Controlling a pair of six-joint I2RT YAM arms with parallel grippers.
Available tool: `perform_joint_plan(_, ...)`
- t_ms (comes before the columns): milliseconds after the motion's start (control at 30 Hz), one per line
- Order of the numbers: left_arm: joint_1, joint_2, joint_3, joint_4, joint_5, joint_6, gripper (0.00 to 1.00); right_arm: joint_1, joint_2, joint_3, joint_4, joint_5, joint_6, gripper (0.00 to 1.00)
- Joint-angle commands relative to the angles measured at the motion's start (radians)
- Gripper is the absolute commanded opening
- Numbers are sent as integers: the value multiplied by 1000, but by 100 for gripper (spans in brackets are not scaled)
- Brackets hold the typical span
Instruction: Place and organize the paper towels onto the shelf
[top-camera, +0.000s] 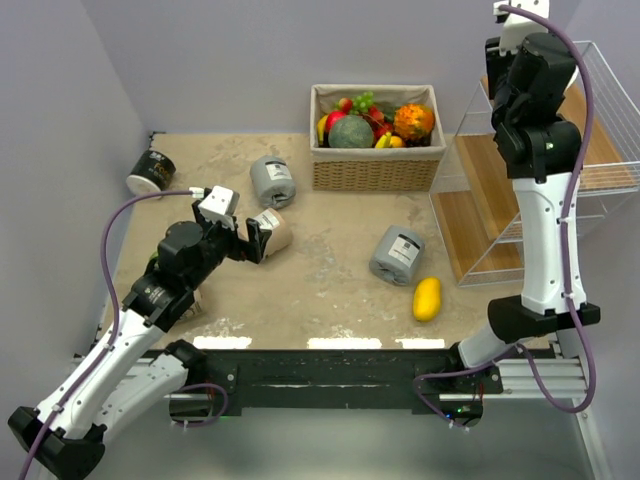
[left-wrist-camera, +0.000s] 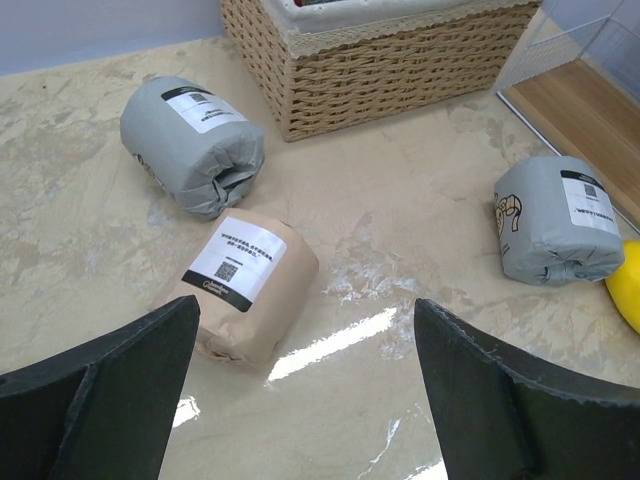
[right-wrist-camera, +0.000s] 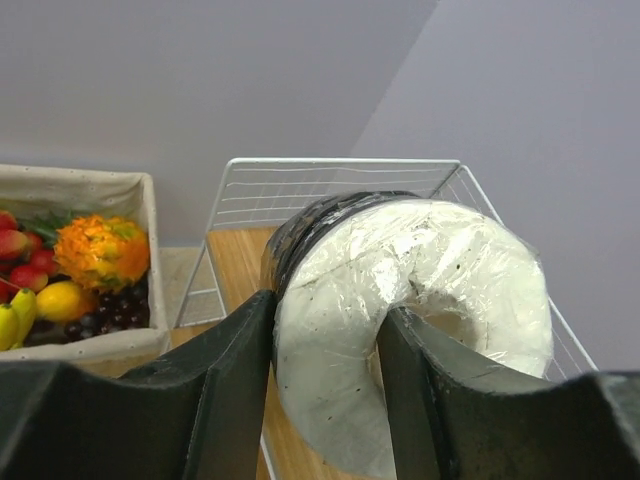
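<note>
Tan paper wraps the nearest roll (left-wrist-camera: 245, 290), which lies on its side on the table (left-wrist-camera: 400, 230) just ahead of the left gripper (left-wrist-camera: 305, 330). That gripper's jaws are spread wide with nothing in them. The roll sits low between the two fingers (left-wrist-camera: 100, 400), closer to the left one and not yet enclosed. Its long axis runs roughly away from the wrist, tilted a little right, so the fingers already face its curved flanks. A long move down looks like what the grasp needs first. This arm is plainly the nearer one.

Beyond lie a grey roll (left-wrist-camera: 190, 145) beside the wicker basket (left-wrist-camera: 400, 80) and a second grey roll (left-wrist-camera: 555, 218) off to the right, near the mango (top-camera: 427, 298). A black roll (top-camera: 150, 172) rests at the table's far left corner. Farthest, the right gripper (right-wrist-camera: 328, 305) is clamped on a black-wrapped roll (right-wrist-camera: 400, 290), white end toward its camera, raised over the shelf (right-wrist-camera: 340, 175).
</note>
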Motion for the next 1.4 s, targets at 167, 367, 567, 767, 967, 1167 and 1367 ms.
perform_joint_plan(167,-2,8,9,13,-21,21,94,-19,16,25,119,81,-89,50)
perform_joint_plan(367,0,7,7,13,-29,21,95,-22,55,47,153,120,-109,68)
perform_joint_plan(567,-2,10,9,9,-38,24,95,-21,48,62,196,118,-89,85)
perform_joint_plan(767,-2,13,7,14,-40,24,96,11,25,71,140,78,-23,81)
perform_joint_plan(967,0,11,9,9,-41,25,96,99,-8,38,127,110,-52,60)
perform_joint_plan(1167,-2,2,7,8,-41,27,96,134,-47,-63,134,94,-47,45)
perform_joint_plan(1367,-2,8,7,8,-27,30,96,114,-22,-131,123,146,-51,37)
